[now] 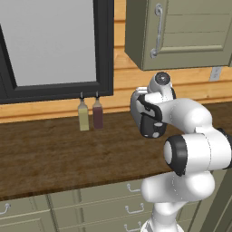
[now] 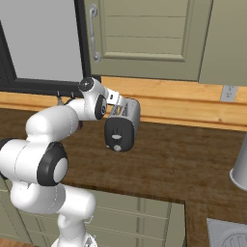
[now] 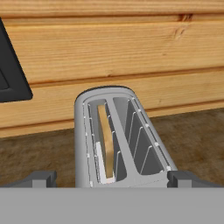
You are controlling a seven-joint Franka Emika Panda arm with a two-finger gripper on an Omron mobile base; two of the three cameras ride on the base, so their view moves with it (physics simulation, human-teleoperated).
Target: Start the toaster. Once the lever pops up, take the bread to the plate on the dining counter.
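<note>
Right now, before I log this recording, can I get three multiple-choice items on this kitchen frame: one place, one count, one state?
1. The thin pale tan bread slice sits in which slot of the rounded silver-grey toaster, by the hand view?
A left B right C neither
2. How many slim bottles stand below the dark-framed window?
A one B two C three
3. The tool is:
A shut on the bread B shut and empty C open

Key: 1 A, tan edge shows in the left slot; 2 B, a yellowish and a dark red one; 3 C, tips flank the toaster, wide apart.
</note>
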